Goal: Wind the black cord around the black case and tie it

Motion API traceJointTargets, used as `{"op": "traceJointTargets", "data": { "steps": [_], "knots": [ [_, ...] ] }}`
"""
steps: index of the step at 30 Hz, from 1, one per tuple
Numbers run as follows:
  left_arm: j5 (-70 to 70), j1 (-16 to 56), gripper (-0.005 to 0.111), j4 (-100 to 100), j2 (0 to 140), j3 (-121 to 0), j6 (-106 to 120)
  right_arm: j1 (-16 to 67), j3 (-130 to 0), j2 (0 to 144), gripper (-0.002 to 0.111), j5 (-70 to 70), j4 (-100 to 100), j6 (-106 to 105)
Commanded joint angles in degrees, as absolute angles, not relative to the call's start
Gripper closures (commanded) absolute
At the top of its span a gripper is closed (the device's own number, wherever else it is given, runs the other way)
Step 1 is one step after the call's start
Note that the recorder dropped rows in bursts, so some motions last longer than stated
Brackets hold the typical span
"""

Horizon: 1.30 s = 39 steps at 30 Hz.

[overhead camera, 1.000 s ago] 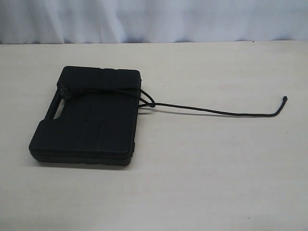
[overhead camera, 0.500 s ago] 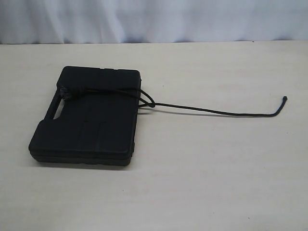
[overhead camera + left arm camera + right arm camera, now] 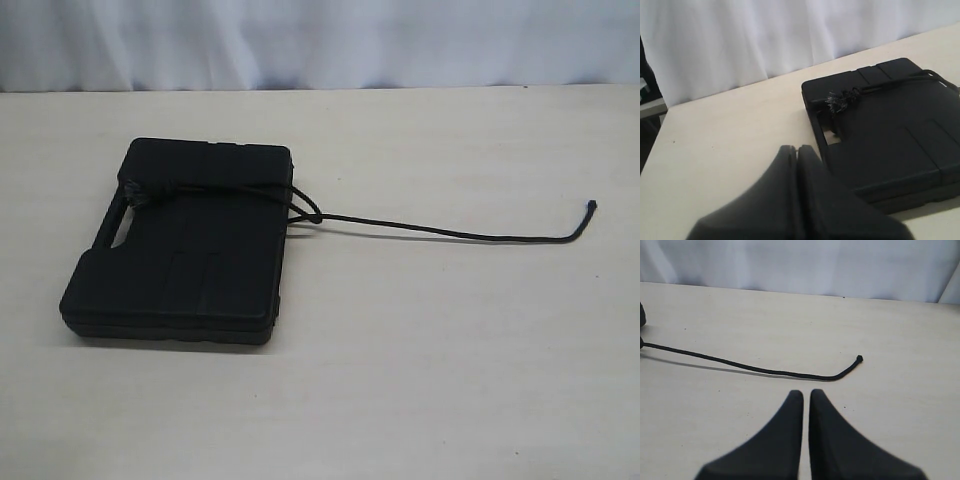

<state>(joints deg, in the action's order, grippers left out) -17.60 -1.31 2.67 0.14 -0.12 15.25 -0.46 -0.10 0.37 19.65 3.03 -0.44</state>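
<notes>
The flat rectangular matte black plastic case (image 3: 180, 250) is lying on the left of the pale beige tabletop (image 3: 420, 380). The long thin black braided cord (image 3: 450, 232) is crossing its far end and bunching into what looks like a knot at the case's right edge. Its fuzzy frayed tuft (image 3: 837, 102) is sitting by the handle slot, and a free tail is trailing away to the right. The left gripper (image 3: 797, 150) is hovering left of the case with its fingers pressed together on nothing; the right gripper (image 3: 806, 395) is hanging on the near side of the tail, likewise closed and empty. The cord is looking limp and light (it will likely sag and slide on smooth plastic), so pinching the tail close to its tip seems best. The case appears rigid and heavy enough to stay put under a gentle pull.
</notes>
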Motion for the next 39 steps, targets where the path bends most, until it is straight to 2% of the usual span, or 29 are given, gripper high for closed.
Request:
{"op": "traceJointTargets", "data": {
  "steps": [1, 39],
  "knots": [
    [-17.88, -1.37, 0.107, 2.50, 0.00, 0.00, 12.04, -0.78, 0.00, 0.00, 0.104, 19.67, 3.44, -0.71],
    [-18.33, -1.37, 0.107, 2.19, 0.00, 0.00, 9.25, -0.78, 0.00, 0.00, 0.104, 19.67, 3.44, -0.71]
  ]
}}
